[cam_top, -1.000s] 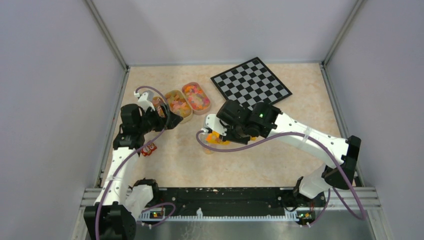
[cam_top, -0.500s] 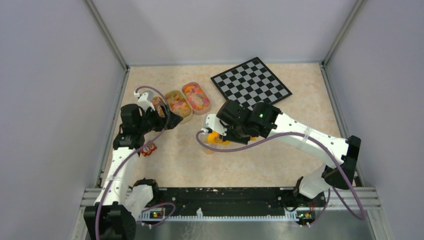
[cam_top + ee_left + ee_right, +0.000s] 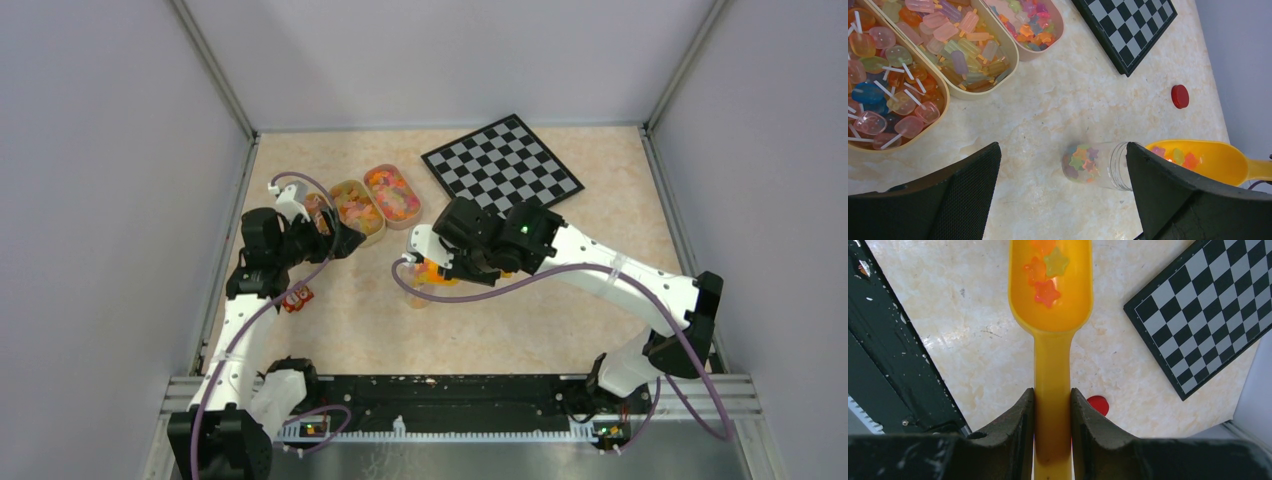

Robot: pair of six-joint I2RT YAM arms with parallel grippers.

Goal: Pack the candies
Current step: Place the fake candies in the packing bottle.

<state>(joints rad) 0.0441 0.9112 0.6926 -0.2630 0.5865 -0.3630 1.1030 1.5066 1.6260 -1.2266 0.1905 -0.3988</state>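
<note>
Pale marbled tabletop (image 3: pixel 1048 100) carries everything. Star-shaped candies (image 3: pixel 1047 292) lie in the bowl of the yellow scoop (image 3: pixel 1052 365), and more fill the bottom of the clear jar (image 3: pixel 1098 162), whose mouth meets the scoop's lip. My right tool (image 3: pixel 1052 402) is clamped on the scoop's handle. My left tool (image 3: pixel 1063 200) hangs near the trays (image 3: pixel 1015 55) of sweets, fingers wide apart, holding nothing. One red lid (image 3: pixel 1179 96) rests beside the chessboard (image 3: pixel 1128 30).

trays (image 3: pixel 1046 49): 3 | jar (image 3: pixel 1093 164): 1 | scoop (image 3: pixel 1052 365): 1 | red lid (image 3: pixel 1179 96): 1 | chessboard (image 3: pixel 502 163): 1 | candies (image 3: pixel 1024 21): too many to count
</note>
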